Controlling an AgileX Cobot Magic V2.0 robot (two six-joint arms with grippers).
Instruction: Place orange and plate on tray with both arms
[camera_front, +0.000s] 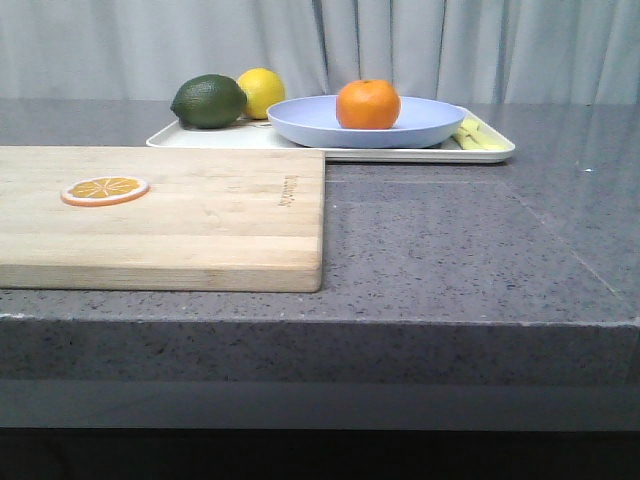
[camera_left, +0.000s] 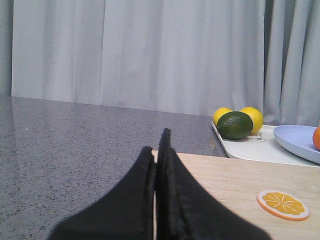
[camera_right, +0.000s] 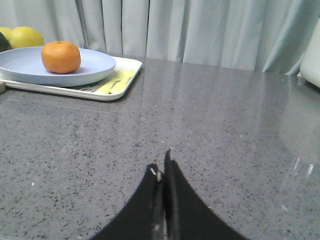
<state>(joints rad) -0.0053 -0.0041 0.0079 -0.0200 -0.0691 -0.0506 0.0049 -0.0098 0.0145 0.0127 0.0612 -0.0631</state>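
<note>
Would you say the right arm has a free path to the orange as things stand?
Probably yes: in the right wrist view only bare countertop lies between the right gripper and the orange, which sits exposed on the plate.

Place: we take this for a staged kitchen-style test setup, not a lived-in home.
Table (camera_front: 450, 250): speckled grey stone-look top, like a kitchen counter.
Props: we see a wooden cutting board (camera_front: 200, 220) and fruit on a tray (camera_front: 200, 140) (kitchen things).
Backdrop: a plain pale curtain (camera_front: 420, 45) closes off everything behind.

plate (camera_left: 299, 142) cropped, orange (camera_left: 316, 138) mostly cut off
</note>
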